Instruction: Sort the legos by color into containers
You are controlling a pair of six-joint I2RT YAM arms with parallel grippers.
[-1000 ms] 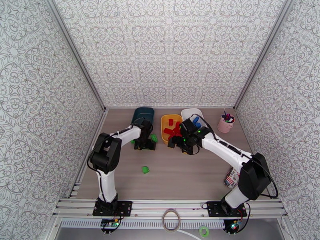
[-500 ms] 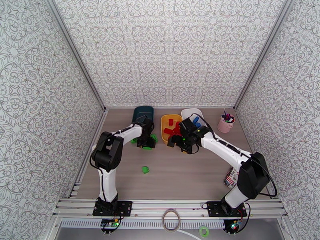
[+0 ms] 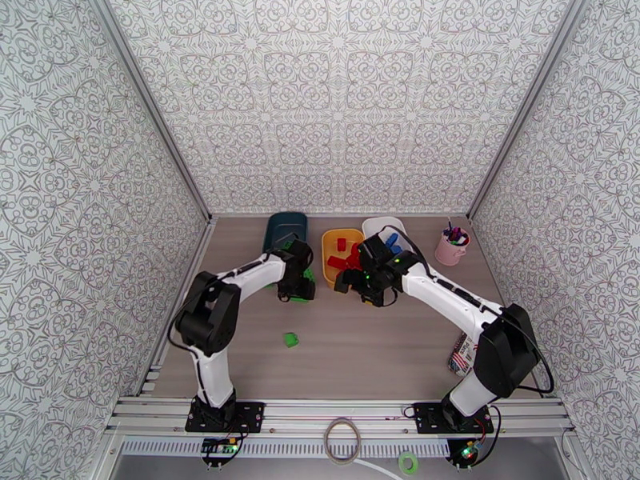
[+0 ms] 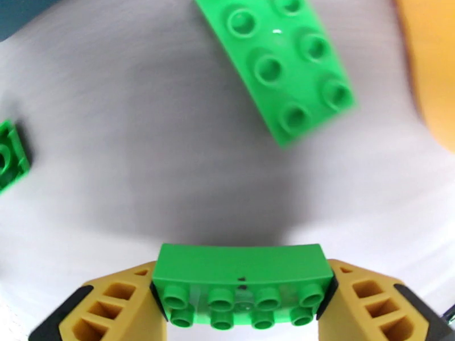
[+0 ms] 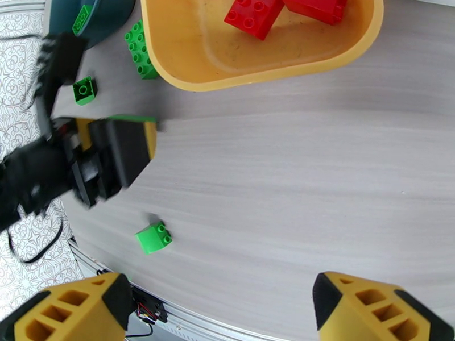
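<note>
1. Your left claw (image 4: 244, 294) pinches an eight-stud green brick (image 4: 244, 271) by its short ends. It appears to hang just above the surface (image 4: 142, 177), so this brick is picked up but not yet dropped.
2. Your right claw (image 5: 222, 308) is spread wide with nothing between its fingers. It hovers over bare surface, with the yellow tub (image 5: 256, 80) just ahead of it.
3. Sorted so far:
   - The yellow tub holds red bricks (image 5: 254, 15).
   - The white tub (image 3: 376, 227), beyond the right claw, holds blue bricks (image 3: 391, 243), partly hidden by that arm.
   - The teal tub (image 5: 114, 12), ahead of the left claw, holds at least one small green piece (image 5: 81, 18).
4. Left to sort, besides the held brick:
   - A long green brick (image 4: 278, 63) lies ahead of the left claw and a little to its right, just beside the yellow tub's wall.
   - A small green square brick (image 4: 8, 157) sits to the left claw's left.
   - A lone green brick (image 5: 153, 237) lies well apart from the tubs, behind the left claw and behind-left of the right claw.
5. Every loose brick you can see is green, so I judge the reds and blues finished and the task near its end. Four green bricks, counting the held one, remain for the teal tub.
6. The long green brick lies close to the yellow tub, with a small gap between them. Expect little room for a finger on that side.
</note>
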